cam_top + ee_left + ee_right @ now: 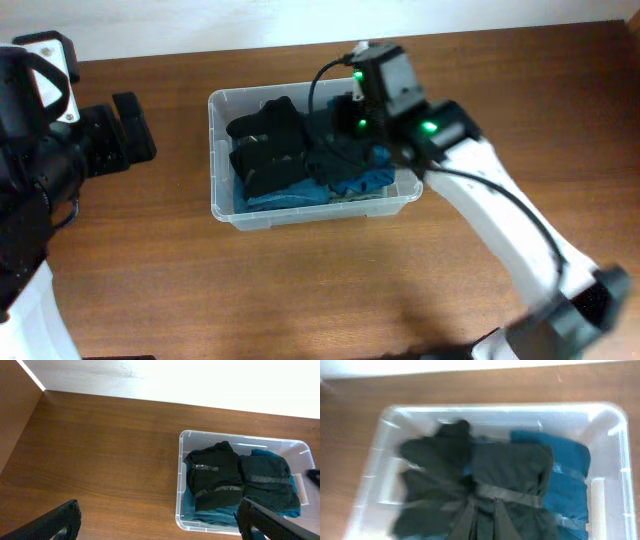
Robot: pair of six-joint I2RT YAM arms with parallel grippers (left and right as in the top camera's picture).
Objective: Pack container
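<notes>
The container (320, 212) is a clear plastic tub in the middle of the table. It holds a black folded garment (268, 145) on the left, a dark grey folded garment (330, 135) beside it, and teal cloth (365, 182) beneath. My right gripper (345, 125) is above the tub. In the blurred right wrist view its fingers (485, 497) are close together over the dark grey garment (510, 467). My left gripper (135, 125) is open and empty left of the tub. Its fingers (160, 525) are spread wide above the table.
The tub stands on a brown wooden table (300, 290). A pale wall (175, 380) runs along the back edge. The left wrist view shows the tub's rim (179, 480), the black garment (215, 477) and the dark grey one (265, 477).
</notes>
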